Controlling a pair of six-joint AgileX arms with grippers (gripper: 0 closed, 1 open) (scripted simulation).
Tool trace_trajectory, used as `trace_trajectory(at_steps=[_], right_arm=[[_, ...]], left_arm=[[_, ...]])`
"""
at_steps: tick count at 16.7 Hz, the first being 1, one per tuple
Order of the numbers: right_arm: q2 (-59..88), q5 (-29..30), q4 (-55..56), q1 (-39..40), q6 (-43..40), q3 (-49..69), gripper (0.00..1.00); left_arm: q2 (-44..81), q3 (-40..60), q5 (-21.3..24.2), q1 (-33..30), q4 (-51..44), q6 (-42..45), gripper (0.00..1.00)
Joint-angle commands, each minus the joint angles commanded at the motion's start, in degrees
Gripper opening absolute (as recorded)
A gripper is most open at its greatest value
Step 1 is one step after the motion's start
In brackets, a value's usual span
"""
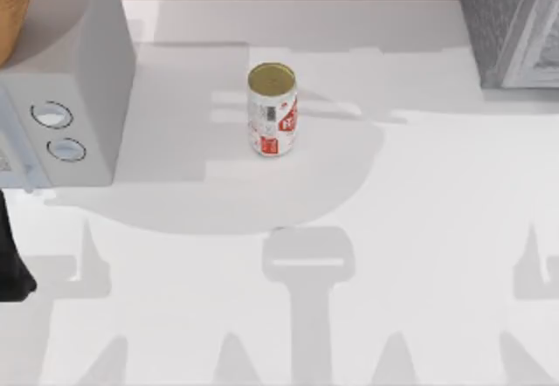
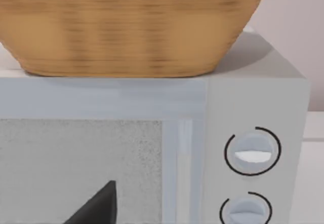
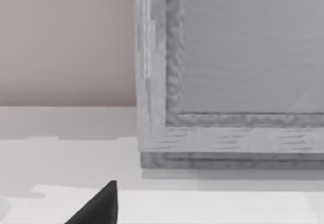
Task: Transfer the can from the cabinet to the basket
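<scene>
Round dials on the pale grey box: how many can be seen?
2. Both sit on the front of the pale grey box at the table's left: one dial nearer the basket, the other dial just below it.

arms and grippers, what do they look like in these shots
Little of them is visible. Each wrist view shows one dark, near-black pointed finger, matte and unmarked. In the top view, a black piece of the left arm sits at the left edge. No cables visible.
</scene>
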Motion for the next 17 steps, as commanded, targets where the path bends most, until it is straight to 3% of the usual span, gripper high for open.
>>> trace_trajectory(at_steps=[9,13,17], right_arm=[[-0.23,-0.07,0.07,-0.06,0.00,-0.25,1.00],[-0.23,-0.07,0.07,-0.06,0.00,-0.25,1.00],[-0.23,-0.07,0.07,-0.06,0.00,-0.25,1.00]], left_arm=[[3.50,2.00,-1.33,-1.74,2.29,-0.45,1.00],[16.54,8.21,-6.15,-7.20,9.47,-1.70,1.00],[37.33,16.82,-13.55,-14.88,19.50,-3.38,1.00]])
